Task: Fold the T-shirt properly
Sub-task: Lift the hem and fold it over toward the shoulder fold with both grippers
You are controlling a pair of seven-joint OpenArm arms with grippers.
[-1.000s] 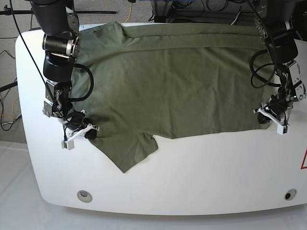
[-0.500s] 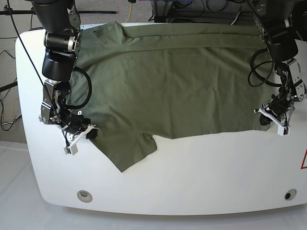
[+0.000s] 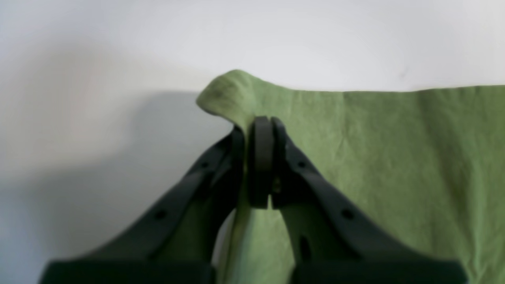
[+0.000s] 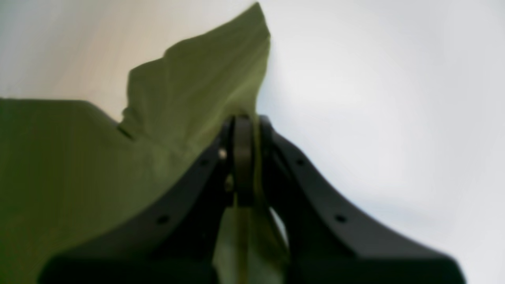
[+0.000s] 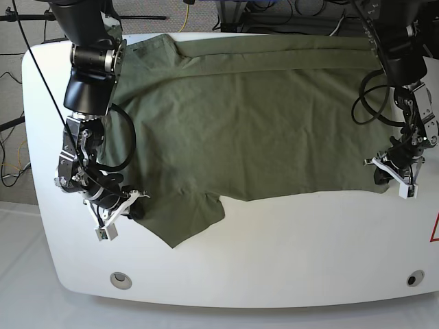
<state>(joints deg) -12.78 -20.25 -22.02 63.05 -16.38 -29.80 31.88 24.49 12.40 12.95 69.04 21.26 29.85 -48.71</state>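
Left wrist: left gripper clamped on T-shirt corner; cloth runs off to its right.
Right wrist: right gripper pinching the sleeve edge, cloth to its left.
Base: shirt's long axis spans between both grippers on the table.

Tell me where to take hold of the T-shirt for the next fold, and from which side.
Grip the T-shirt at one hem corner and the shoulder on the same side, coming in from the table's near edge. The edge between them has a sleeve sticking out over bare tabletop. Both the left end effector and the right end effector already pinch there.
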